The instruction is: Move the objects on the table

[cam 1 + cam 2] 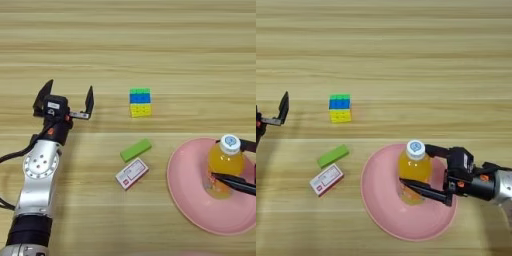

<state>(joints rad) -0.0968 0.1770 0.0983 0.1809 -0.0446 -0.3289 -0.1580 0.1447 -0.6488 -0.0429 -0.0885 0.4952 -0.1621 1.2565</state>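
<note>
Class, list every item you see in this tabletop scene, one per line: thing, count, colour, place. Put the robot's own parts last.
table: one, light-brown wood, fills the view.
puzzle cube: one, green, blue and yellow faces showing, near the middle of the table.
green block: one, green, lying flat, nearer the robot than the cube.
packet: one, red and white, flat, just beside the green block on its near side.
pink plate: one, pink, right side of the table.
bottle: one, orange with white cap, upright on the pink plate.
left gripper: one, black fingers open, above bare table at the left.
right gripper: one, black fingers around the bottle, over the plate.
</note>
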